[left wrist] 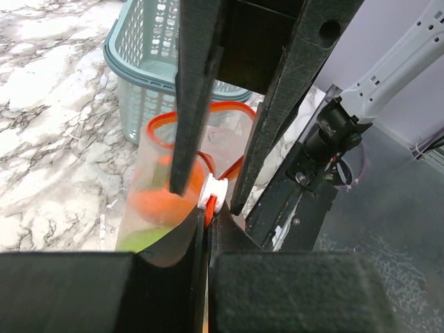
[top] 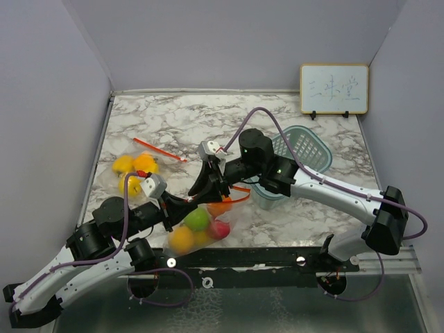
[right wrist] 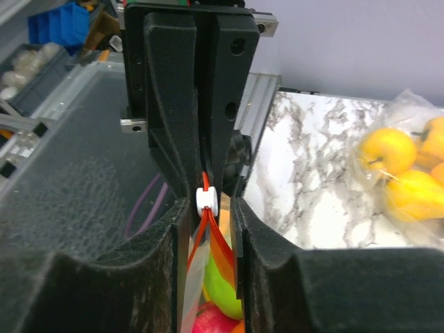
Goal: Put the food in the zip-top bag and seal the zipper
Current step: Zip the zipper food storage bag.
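A clear zip-top bag (top: 201,225) with a red zipper holds the food: a green fruit (top: 197,220), a yellow one (top: 182,240), a red one (top: 220,229) and an orange one (top: 220,206). My left gripper (top: 168,202) is shut on the bag's zipper edge (left wrist: 207,223), right behind the white slider (left wrist: 213,193). My right gripper (top: 206,186) straddles the bag's mouth. Its fingers (right wrist: 163,263) are a little apart with the slider (right wrist: 207,199) between the tips, against the left one. Green (right wrist: 225,284) and red (right wrist: 211,322) fruit show below.
A second clear bag (top: 135,172) with yellow and orange fruits lies at the left; it also shows in the right wrist view (right wrist: 409,166). A teal mesh basket (top: 300,154) stands behind the right arm. A small whiteboard (top: 334,89) leans on the back wall.
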`<state>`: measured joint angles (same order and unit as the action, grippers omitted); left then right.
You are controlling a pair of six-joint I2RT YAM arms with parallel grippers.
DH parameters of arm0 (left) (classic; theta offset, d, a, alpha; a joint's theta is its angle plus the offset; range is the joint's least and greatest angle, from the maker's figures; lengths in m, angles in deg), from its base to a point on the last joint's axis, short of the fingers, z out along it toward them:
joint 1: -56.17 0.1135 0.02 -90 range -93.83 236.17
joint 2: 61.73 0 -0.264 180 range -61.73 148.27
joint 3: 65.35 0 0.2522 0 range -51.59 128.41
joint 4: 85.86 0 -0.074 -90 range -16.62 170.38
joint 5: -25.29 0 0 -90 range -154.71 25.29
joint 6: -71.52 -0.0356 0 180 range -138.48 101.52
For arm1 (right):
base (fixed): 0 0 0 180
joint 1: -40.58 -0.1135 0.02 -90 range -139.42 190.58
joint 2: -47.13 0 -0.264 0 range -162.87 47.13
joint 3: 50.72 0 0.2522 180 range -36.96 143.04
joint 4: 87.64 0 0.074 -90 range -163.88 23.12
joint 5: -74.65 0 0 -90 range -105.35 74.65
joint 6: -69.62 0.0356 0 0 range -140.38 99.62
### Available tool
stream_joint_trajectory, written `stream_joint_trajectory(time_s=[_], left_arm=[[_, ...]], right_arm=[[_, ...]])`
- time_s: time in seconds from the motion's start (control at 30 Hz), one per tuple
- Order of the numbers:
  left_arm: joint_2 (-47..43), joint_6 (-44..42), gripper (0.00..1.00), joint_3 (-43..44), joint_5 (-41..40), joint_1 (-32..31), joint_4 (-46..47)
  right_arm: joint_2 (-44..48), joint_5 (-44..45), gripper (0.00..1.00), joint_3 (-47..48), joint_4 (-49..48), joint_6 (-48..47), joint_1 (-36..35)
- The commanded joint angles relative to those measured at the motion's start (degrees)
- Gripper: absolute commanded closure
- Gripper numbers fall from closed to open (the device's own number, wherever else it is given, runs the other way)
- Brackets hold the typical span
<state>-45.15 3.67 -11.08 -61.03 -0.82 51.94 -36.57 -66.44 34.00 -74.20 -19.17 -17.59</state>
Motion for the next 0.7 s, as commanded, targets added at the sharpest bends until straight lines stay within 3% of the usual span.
stream_joint_trajectory(time_s=[0.0, 0.1, 0.17, 0.67], left_arm=[[-0.4, -0.1, 1.0, 1.1, 1.1, 0.1, 2.8], [-0.4, 0.0, 1.0, 0.9, 0.9, 0.1, 2.8], [-0.6, 0.0, 1.0, 0.8, 0.9, 0.1, 2.7], [-10.2, 0.4, 1.0, 6.6, -10.6, 0.1, -2.4]], right_arm=[[-0.3, -1.9, 0.77, 0.0, -2.8, 0.9, -0.6], [-0.3, -2.5, 0.93, -0.4, -3.3, 1.5, -0.6], [-0.2, -2.5, 0.95, -0.5, -3.3, 1.8, -0.6], [8.5, 13.1, 0.98, -8.9, 5.5, -0.6, 1.6]])
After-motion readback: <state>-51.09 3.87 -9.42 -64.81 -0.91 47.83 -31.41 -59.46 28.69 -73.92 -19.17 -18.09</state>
